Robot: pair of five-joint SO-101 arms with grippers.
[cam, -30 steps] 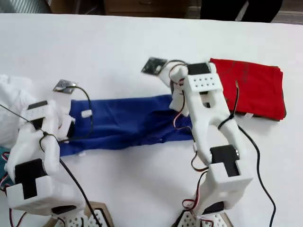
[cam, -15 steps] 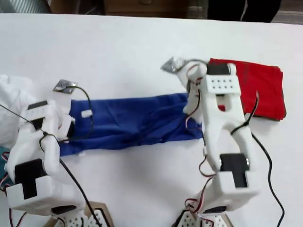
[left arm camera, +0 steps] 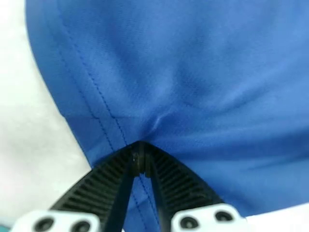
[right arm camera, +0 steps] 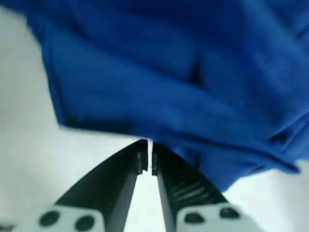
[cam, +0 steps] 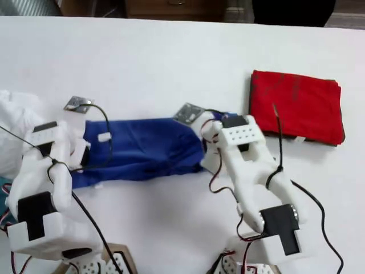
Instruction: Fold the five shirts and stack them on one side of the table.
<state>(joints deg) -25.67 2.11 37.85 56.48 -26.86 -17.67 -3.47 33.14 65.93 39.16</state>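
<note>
A blue shirt, folded into a long strip, lies across the middle of the white table. At the strip's left end my left gripper is shut, and in the left wrist view the left gripper pinches a pucker of the blue shirt. My right gripper is at the strip's right end. In the right wrist view the right gripper is shut at the hem of the blue shirt, which bunches just beyond the tips.
A folded red shirt lies at the back right of the table. A heap of white cloth sits at the left edge, behind the left arm. Cables run along both arms.
The right arm first swung right, stretching the blue shirt, then came back left and nearer, and the shirt's right end came with it. The left arm kept still.
</note>
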